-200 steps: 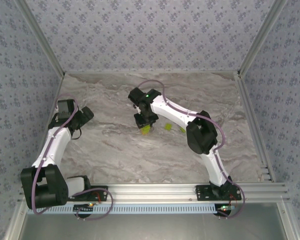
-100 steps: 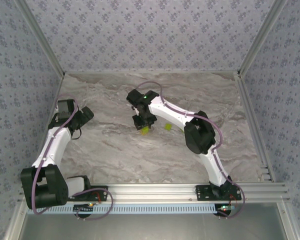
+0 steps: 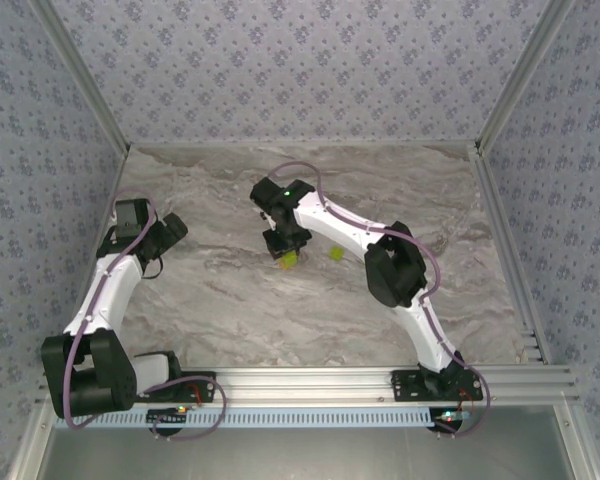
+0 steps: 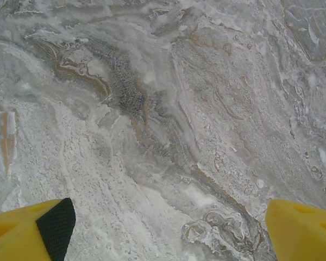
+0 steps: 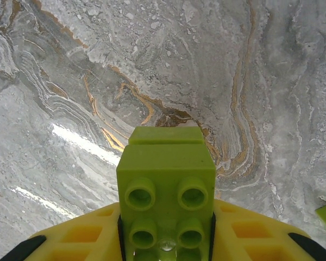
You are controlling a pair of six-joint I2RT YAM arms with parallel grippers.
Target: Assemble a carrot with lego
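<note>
1. The counter [image 3: 230, 300], a grey marbled slab, lies bare under the left fingers and beneath the right fingers.
2. The right arm [image 3: 380, 250] reaches across to the middle of the counter, its wrist pointing down.
3. The left arm [image 3: 105, 290] is folded at the left side, well apart from the right fingers.
4. The left fingers [image 4: 301, 231] are spread wide, with nothing between them but bare counter.
5. The right fingers [image 5: 92, 231] are drawn in narrow and clamp a green brick [image 5: 167, 179] from both sides.
   - Its four studs face the wrist camera.
   - A second green edge shows flush against its far end.
   - From above, the brick sticks out below the fingertips [image 3: 289, 260], close over the counter; whether it touches cannot be told.
6. A loose green brick [image 3: 334, 254] lies on the counter near the right fingers, to their right; a green corner also shows at the right edge of the right wrist view.
</note>
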